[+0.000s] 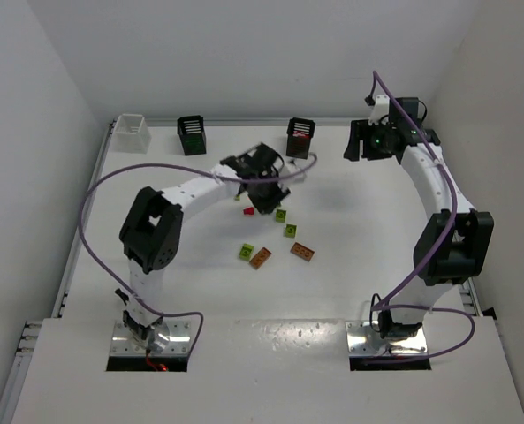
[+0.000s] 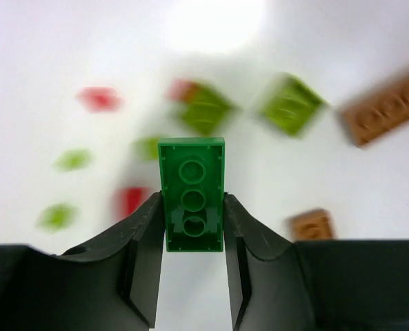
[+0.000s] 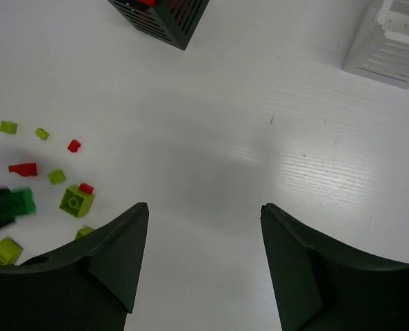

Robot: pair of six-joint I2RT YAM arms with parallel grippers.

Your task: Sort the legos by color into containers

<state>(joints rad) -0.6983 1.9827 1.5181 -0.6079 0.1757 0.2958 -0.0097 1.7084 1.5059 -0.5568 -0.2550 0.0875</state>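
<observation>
My left gripper [image 1: 263, 196] is shut on a green lego [image 2: 192, 196] and holds it above the loose legos, underside toward the camera. Below it lie a red lego [image 1: 248, 211], yellow-green legos [image 1: 280, 214] [image 1: 290, 230] [image 1: 246, 252] and orange-brown legos [image 1: 260, 258] [image 1: 302, 252]. The held green lego also shows in the right wrist view [image 3: 19, 201]. My right gripper [image 3: 204, 207] is open and empty, at the back right [image 1: 368, 141]. A black bin [image 1: 301, 137] holding red pieces stands behind the pile; another black bin [image 1: 192, 134] stands further left.
A white bin [image 1: 132, 131] stands at the back left corner. Another white bin [image 3: 390, 34] shows only in the right wrist view, ahead of the right gripper. Purple cables loop over both arms. White walls close in the table at the back and both sides.
</observation>
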